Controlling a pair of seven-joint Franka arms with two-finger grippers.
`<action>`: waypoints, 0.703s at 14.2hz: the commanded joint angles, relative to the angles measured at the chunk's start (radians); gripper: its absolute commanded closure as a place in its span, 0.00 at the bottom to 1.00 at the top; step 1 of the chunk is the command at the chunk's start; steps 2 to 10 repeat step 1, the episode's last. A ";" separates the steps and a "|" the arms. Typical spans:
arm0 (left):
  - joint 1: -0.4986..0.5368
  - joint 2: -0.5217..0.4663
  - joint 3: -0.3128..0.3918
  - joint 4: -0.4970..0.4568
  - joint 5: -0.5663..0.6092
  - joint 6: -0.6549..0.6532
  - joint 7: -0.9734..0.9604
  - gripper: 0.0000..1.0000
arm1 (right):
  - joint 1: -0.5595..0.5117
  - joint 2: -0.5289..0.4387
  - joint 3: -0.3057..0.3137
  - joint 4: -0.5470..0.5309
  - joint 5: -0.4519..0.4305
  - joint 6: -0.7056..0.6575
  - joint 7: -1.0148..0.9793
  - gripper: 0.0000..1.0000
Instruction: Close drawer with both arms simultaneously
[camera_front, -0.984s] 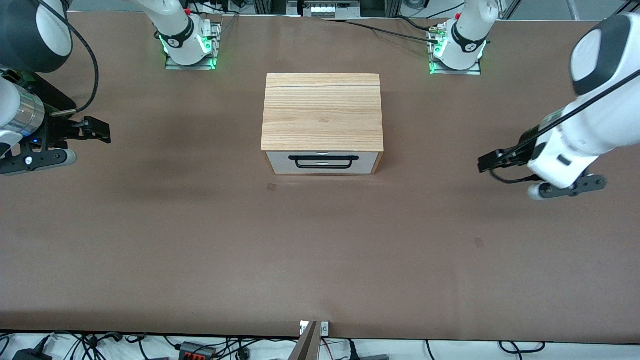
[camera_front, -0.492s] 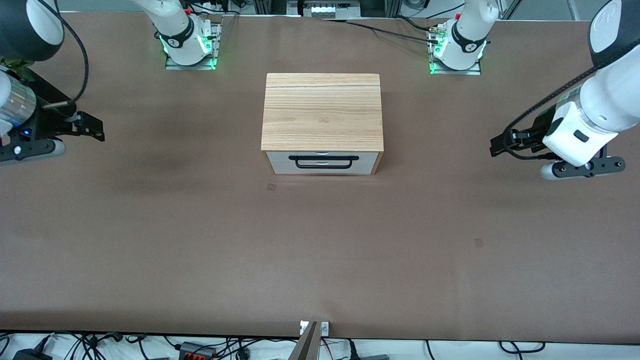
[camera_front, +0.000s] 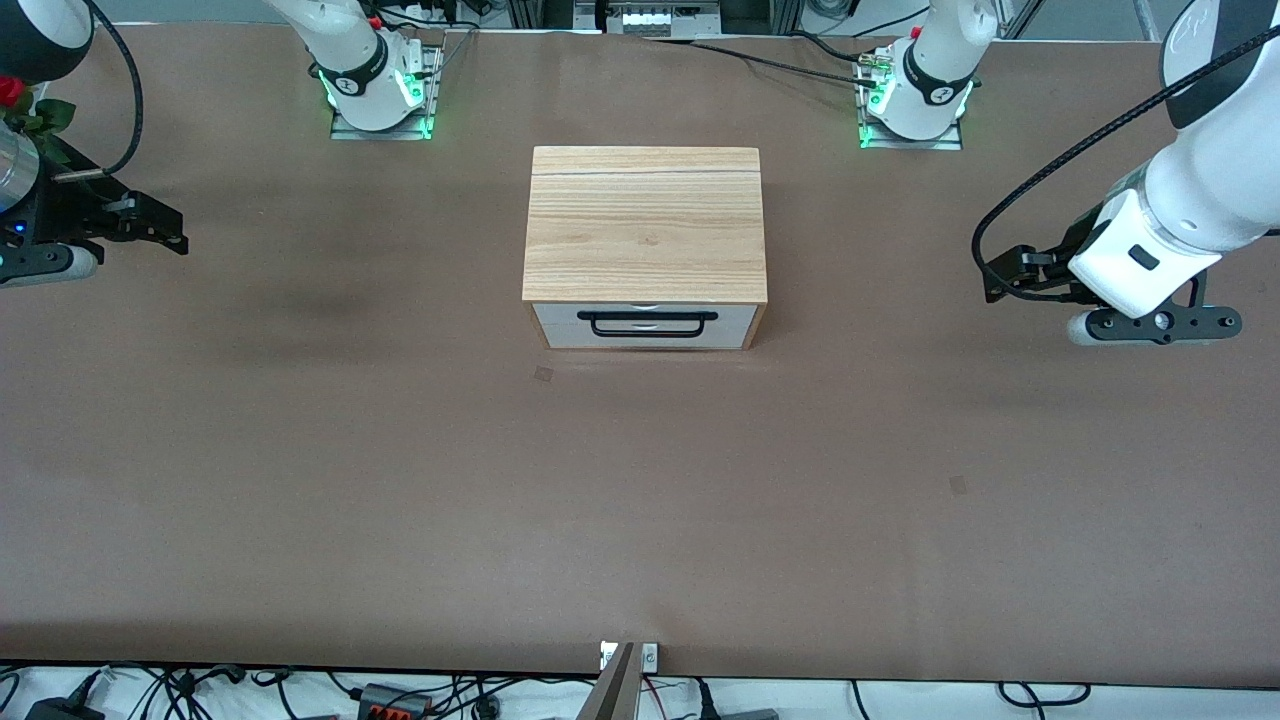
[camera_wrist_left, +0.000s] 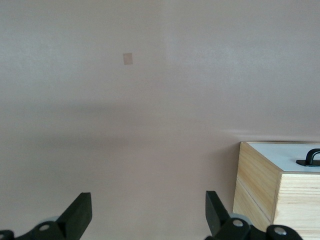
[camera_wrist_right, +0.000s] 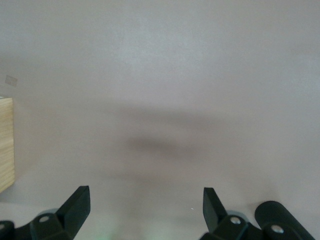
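The drawer (camera_front: 645, 326) is seated flush in the box (camera_front: 645, 222) at mid-surface (camera_front: 640, 500). The left hand (camera_wrist_left: 145, 212) and right hand (camera_wrist_right: 145, 206), fingers spread, are held well apart from it over bare ends, judged clear because closure appears complete.

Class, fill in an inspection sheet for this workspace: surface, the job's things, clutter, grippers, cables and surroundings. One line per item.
Surface: brown table with a few small square marks.
Job's things: drawer looks pushed in, its white front about level with the oak-grain box; black handle untouched.
Clutter: a red rose with green leaves by the right arm.
Grippers: left gripper open over the table at the left arm's end, well apart from the box; right gripper open over the right arm's end, empty.
Cables: black cables loop along both arms; more lie past the table's edges.
Surroundings: two arm bases lit green; a metal frame between them.
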 joint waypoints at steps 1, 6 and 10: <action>0.001 -0.029 -0.002 -0.030 0.017 -0.002 0.025 0.00 | -0.049 -0.020 0.027 0.004 0.037 0.002 0.010 0.00; 0.001 -0.029 -0.002 -0.030 0.017 -0.002 0.025 0.00 | -0.049 -0.020 0.027 0.004 0.037 0.002 0.010 0.00; 0.001 -0.029 -0.002 -0.030 0.017 -0.002 0.025 0.00 | -0.049 -0.020 0.027 0.004 0.037 0.002 0.010 0.00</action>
